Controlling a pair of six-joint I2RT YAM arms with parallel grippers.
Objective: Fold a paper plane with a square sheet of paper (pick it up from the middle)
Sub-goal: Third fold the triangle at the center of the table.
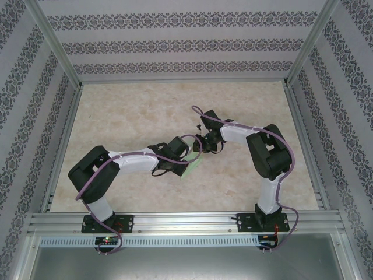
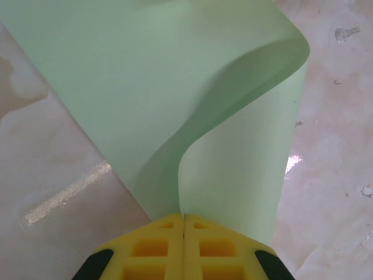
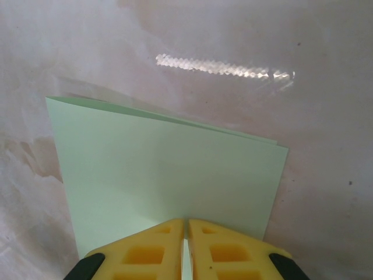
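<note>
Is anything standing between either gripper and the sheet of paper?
Nothing visible does. The left gripper is shut on the paper and the right gripper is slightly open over it, with bare table around it.

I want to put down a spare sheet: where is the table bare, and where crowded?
Crowded: the middle, where the left arm and right arm meet at the green paper sheet. Bare: the far strip of the table between them and the back wall, and the near patch along the front rail.
</note>
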